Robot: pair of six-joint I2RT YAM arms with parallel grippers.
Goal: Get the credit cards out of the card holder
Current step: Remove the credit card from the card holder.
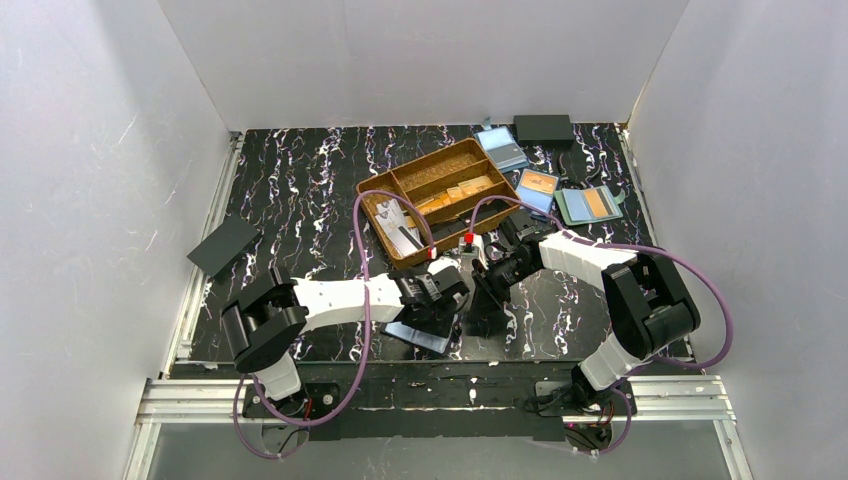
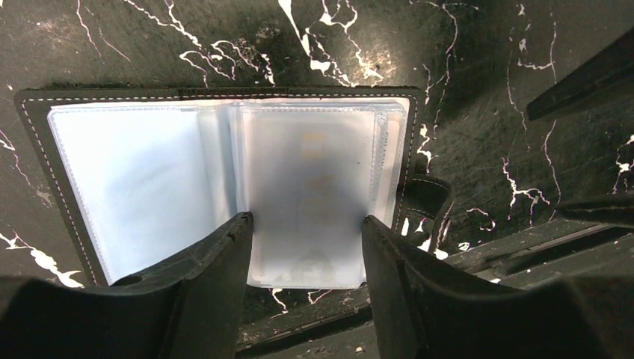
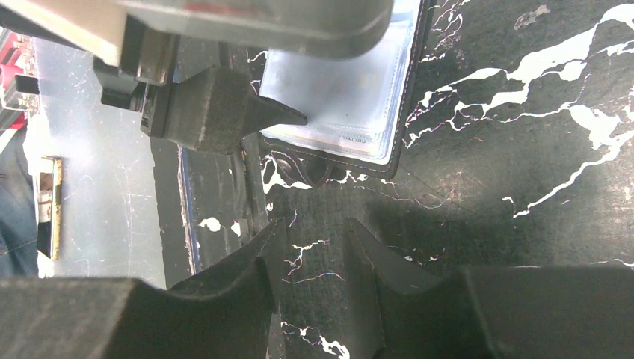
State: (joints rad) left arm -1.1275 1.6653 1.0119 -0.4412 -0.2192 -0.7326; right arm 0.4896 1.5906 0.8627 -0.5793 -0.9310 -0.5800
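Frosted sleeves [image 2: 224,157] of open card holder [image 2: 134,179] noted between left gripper's [image 2: 306,235] parted, empty jaws; right gripper [image 3: 312,250] slightly parted, idle; judged next: pinch credit card [image 2: 314,149] edge, withdraw.

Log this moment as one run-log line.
card holder: open flat on table | left hand: open, astride clear sleeve | right hand: open, empty, apart from holder | credit card: faintly visible in sleeve

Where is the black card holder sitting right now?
In the top view, the card holder lies open at the table's near edge, about centre, under the left gripper. The right gripper is just to its right.
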